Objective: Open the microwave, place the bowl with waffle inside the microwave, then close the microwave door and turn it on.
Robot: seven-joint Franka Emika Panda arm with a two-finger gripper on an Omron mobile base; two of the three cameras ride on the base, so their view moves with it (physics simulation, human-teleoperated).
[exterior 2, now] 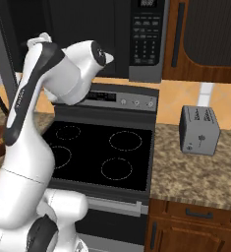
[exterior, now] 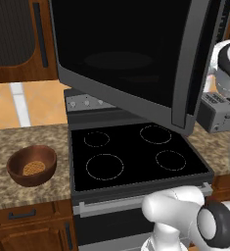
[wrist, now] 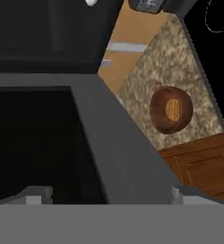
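Pincer [wrist: 106, 200] spread, holding nothing; bowl with waffle [exterior: 32, 165] sits on the counter [exterior: 18, 142], waffle inside.

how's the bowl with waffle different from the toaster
The bowl with waffle is round, dark reddish-brown and open on top, with a golden waffle inside; the toaster is a boxy grey block with slots on top. The bowl sits low and wide, the toaster stands taller and upright. The bowl is on the counter left of the stove, the toaster on the right. Both rest on the speckled counter, untouched.
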